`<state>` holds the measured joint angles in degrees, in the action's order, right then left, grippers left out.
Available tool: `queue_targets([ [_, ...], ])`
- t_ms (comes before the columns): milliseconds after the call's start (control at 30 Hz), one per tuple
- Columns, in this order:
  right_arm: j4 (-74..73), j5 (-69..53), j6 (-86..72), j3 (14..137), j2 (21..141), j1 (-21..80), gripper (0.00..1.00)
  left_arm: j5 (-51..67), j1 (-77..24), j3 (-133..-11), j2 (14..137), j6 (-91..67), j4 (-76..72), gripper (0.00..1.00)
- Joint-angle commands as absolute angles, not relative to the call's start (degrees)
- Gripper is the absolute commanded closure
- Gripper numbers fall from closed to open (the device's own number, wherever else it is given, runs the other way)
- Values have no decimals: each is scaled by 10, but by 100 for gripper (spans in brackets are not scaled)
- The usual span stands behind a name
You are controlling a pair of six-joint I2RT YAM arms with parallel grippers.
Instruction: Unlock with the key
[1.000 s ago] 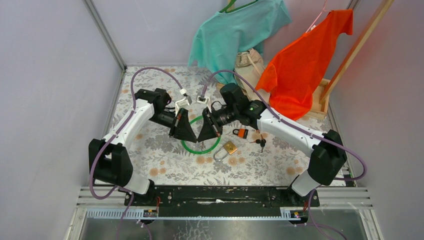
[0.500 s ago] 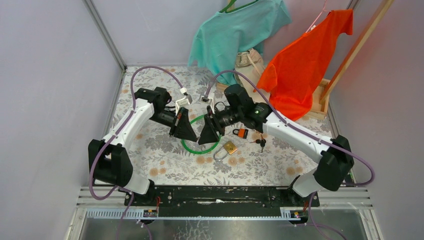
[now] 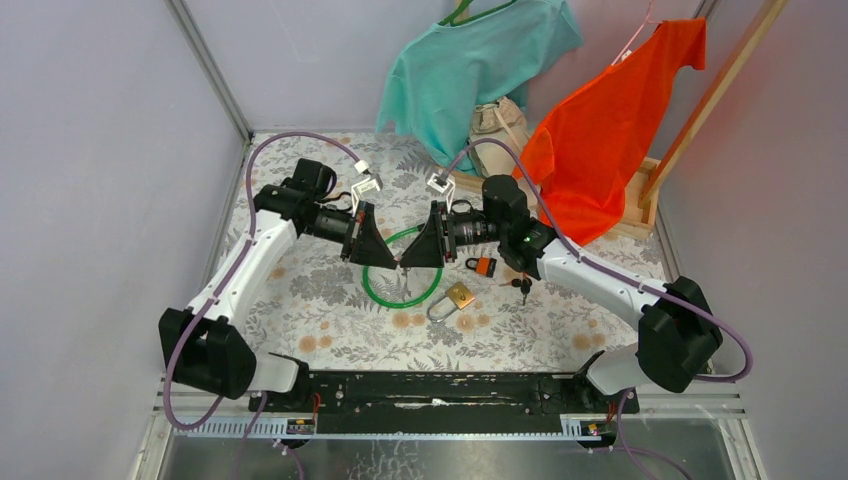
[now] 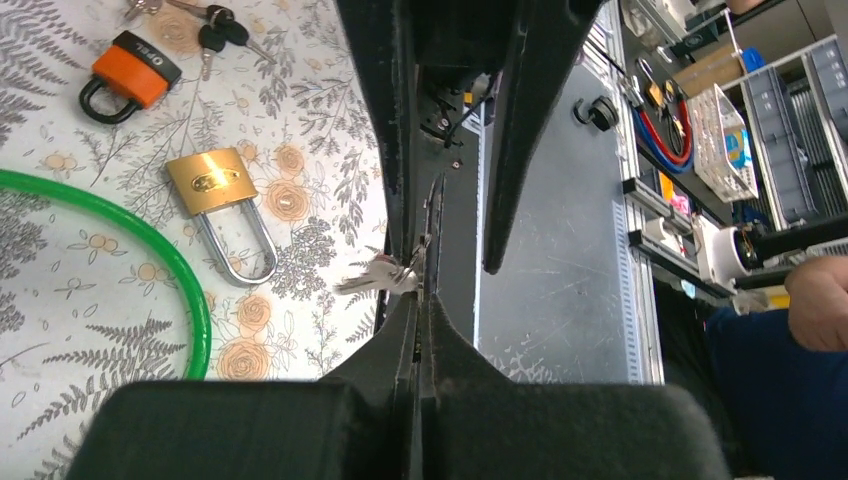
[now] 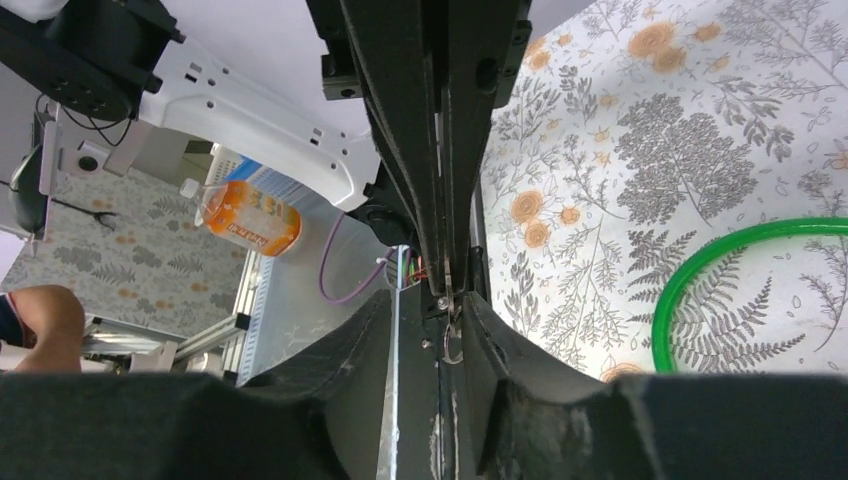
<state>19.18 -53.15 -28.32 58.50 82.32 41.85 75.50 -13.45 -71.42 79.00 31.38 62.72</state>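
Observation:
My left gripper (image 3: 398, 262) (image 4: 421, 300) is shut on a small bunch of silver keys (image 4: 375, 278) that sticks out at its tip, above the green cable loop (image 3: 385, 300). My right gripper (image 3: 409, 262) (image 5: 430, 300) meets it tip to tip. Its jaws stand apart around the left fingertips, with the key ring (image 5: 452, 335) in the gap. A brass padlock (image 3: 460, 296) (image 4: 212, 182) lies on the floral cloth just right of the loop. An orange padlock (image 3: 484, 266) (image 4: 132, 78) and black-headed keys (image 3: 522, 286) lie beyond it.
A teal shirt (image 3: 470, 60) and an orange shirt (image 3: 610, 120) hang at the back right over a wooden rack (image 3: 645, 205). Grey walls close in the left, back and right sides. The green cable loop (image 5: 700, 270) lies under both grippers.
The left gripper has stayed shut on the keys. The right gripper's jaws have parted from shut. Both wrists have swung outward and farther back, with the tips still meeting over the green loop.

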Motion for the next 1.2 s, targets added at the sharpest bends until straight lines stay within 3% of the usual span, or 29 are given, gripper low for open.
queue_targets([
  [0,284,-526,-320,578,812,419,68,707,-134,-698,767,166,507,100],
  [100,283,-524,-324,575,812,419,77,695,-134,-696,752,155,510,100],
  [200,296,-526,-337,569,815,419,73,686,-134,-703,740,153,518,100],
  [500,401,-556,-410,542,826,420,72,698,-135,-721,731,156,537,100],
  [767,389,-571,-403,545,833,427,71,703,-135,-726,734,159,535,100],
  [933,363,-567,-389,551,838,432,83,706,-135,-732,734,176,550,100],
  [1033,358,-571,-385,552,834,432,97,701,-135,-735,735,178,551,100],
  [1100,343,-572,-374,551,830,432,100,693,-135,-735,736,180,552,100],
  [1167,331,-573,-366,551,822,432,100,683,-135,-734,738,184,551,87],
])
